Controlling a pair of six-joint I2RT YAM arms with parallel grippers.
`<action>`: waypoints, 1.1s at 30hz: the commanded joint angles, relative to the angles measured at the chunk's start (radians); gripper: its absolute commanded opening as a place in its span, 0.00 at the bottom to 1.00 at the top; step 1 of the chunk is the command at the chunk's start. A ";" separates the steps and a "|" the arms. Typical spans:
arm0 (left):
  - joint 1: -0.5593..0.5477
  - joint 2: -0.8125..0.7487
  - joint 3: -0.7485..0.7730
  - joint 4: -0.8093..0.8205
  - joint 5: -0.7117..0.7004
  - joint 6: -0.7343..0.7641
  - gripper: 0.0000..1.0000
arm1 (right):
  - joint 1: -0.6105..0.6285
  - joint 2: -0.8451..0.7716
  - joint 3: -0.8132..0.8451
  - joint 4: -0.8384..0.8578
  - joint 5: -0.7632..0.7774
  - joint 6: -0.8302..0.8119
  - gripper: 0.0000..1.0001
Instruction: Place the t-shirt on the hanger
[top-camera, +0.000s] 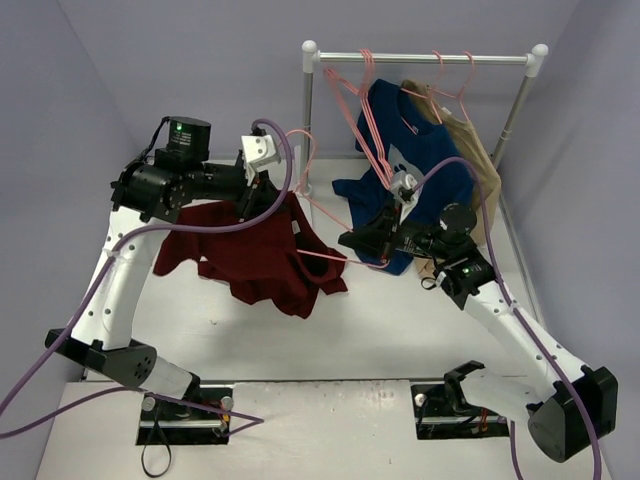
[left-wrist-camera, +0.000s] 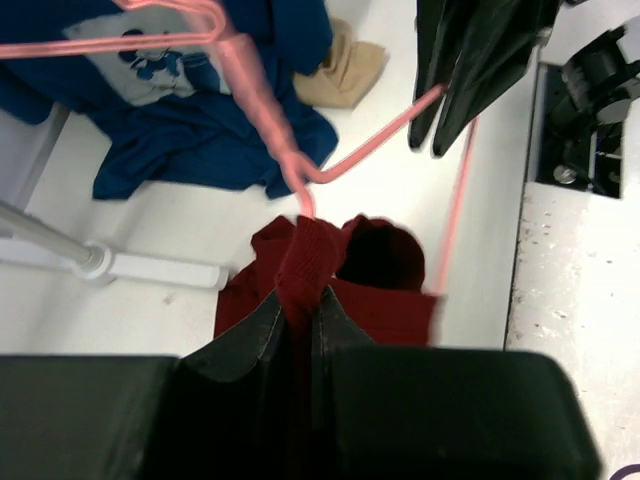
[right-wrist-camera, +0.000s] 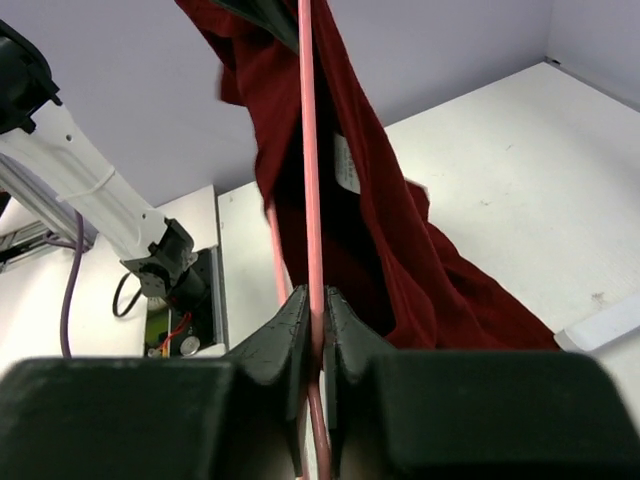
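Left side of the desk (top-camera: 400, 330): the left arm (top-camera: 125, 265) reaches in from the near left corner. The left jaws are clenched on a bunched fold at the top of the t-shirt (top-camera: 250, 260). The maroon t-shirt hangs from this grip over the left half of the desk. Its lower cloth spreads on the surface, left of centre.

Centre: the hanger (right-wrist-camera: 310, 150), a thin pink wire, slants from the raised top of the t-shirt across to the right arm (top-camera: 510, 320). One wire meets the cloth just beside the left jaws and a second runs down the garment's side. How much of the wire lies inside the cloth cannot be told. The right jaws are clenched on the wire near the desk's centre, with the wire passing straight between the two black fingers.

Back right corner: a white clothes rail (top-camera: 420, 58) stands on the desk and carries the remaining load. On it hang spare pink hangers (top-camera: 365, 80), a navy garment (top-camera: 420, 170) whose lower part pools on the desk, and a tan garment (top-camera: 475, 145) just beside it, toward the right edge.
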 joint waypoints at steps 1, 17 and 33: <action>0.022 -0.073 -0.006 0.080 -0.062 0.034 0.00 | 0.008 -0.013 0.087 0.035 0.013 -0.061 0.29; -0.025 -0.317 -0.329 0.377 -0.626 -0.176 0.00 | 0.112 -0.047 0.026 -0.167 0.668 0.081 0.85; -0.073 -0.415 -0.435 0.405 -0.647 -0.225 0.00 | 0.448 0.302 0.211 -0.144 1.049 0.143 0.83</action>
